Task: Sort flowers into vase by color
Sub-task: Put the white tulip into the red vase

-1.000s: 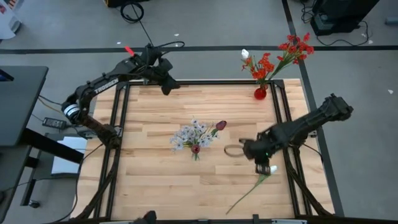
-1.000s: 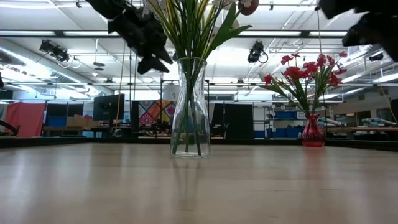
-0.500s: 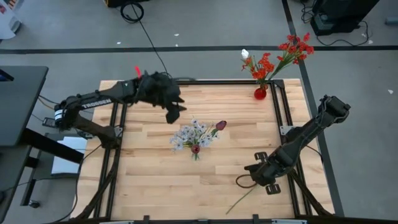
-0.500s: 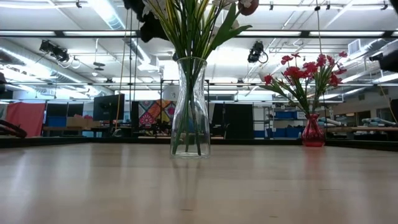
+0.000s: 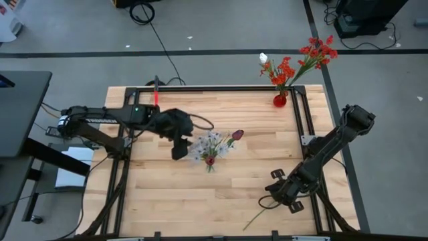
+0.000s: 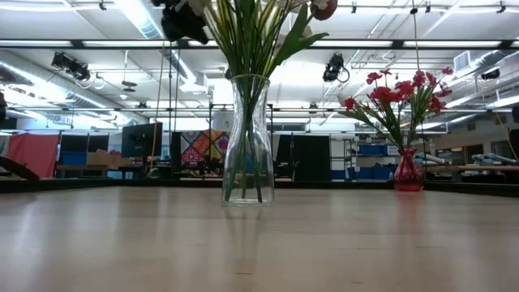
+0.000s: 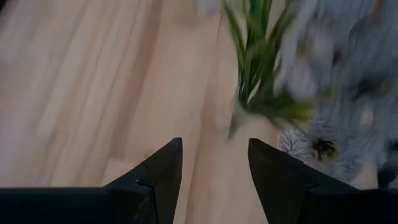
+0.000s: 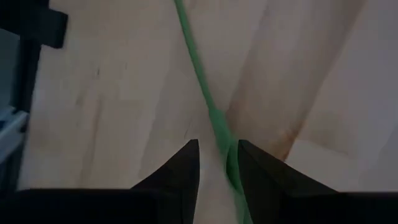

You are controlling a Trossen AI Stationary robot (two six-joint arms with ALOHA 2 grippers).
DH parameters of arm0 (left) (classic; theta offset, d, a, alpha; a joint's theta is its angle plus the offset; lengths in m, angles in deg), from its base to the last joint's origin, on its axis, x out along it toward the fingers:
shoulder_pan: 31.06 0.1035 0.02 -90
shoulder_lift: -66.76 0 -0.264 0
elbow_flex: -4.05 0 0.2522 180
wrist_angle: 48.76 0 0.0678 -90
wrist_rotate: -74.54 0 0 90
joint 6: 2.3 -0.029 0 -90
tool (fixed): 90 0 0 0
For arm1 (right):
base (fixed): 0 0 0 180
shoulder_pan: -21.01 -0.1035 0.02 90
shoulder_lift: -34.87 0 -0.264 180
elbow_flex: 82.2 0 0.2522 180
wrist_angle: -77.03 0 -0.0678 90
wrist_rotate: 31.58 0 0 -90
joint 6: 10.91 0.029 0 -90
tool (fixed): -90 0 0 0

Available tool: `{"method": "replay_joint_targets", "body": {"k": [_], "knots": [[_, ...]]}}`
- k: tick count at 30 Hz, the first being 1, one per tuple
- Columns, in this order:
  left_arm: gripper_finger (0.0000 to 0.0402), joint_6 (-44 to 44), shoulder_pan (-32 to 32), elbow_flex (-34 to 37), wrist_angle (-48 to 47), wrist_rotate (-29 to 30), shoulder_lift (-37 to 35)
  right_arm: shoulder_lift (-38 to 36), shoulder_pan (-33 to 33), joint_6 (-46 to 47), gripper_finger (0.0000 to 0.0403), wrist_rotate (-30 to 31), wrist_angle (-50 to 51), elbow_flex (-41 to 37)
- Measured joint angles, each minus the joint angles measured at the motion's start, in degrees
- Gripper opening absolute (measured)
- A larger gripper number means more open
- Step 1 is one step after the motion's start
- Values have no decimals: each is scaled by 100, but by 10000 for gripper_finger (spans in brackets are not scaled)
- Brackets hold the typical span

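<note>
A single flower stem (image 5: 264, 213) lies flat on the wooden table (image 5: 167, 201) near its front right corner, a thin green line from above; its bloom is hidden under the right gripper (image 5: 284, 194). Only the right wrist view brings it close: the stem (image 8: 208, 106) runs between the two dark fingers (image 8: 180, 168), which stand on either side of it, but I cannot tell whether they pinch it.

At the middle of the table stands a clear glass vase (image 6: 248, 139) holding pale lavender-white sprays (image 5: 204, 144) and a dark maroon tulip (image 5: 238, 134). The low view shows the glass and green stems inside; from above mostly the blooms show. The left gripper (image 5: 179, 148) hangs just beside this bunch, its fingers spread with nothing between them, the wrist view looking past them at blurred leaves (image 7: 261, 81).

At the far right corner a small red vase (image 5: 279, 100) holds red flowers (image 5: 301, 60) and one white bud (image 5: 263, 58).
</note>
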Motion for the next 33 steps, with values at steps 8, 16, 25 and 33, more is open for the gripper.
{"method": "replay_joint_targets", "body": {"k": [8, 16, 25, 33], "knots": [[188, 534, -238, 0, -623, 116, -75, 784, 5, -308, 115, -144, -302, 52], [188, 683, -167, 0, -809, 500, -289, 600, 180, 370, 14, -128, -291, 162], [187, 286, -78, -4, -669, 1239, -761, -156, 869, 3307, 7, -131, -187, 184], [187, -721, -80, -7, -238, 1820, -976, -942, 1752, 5631, 8, -176, -84, 181]]}}
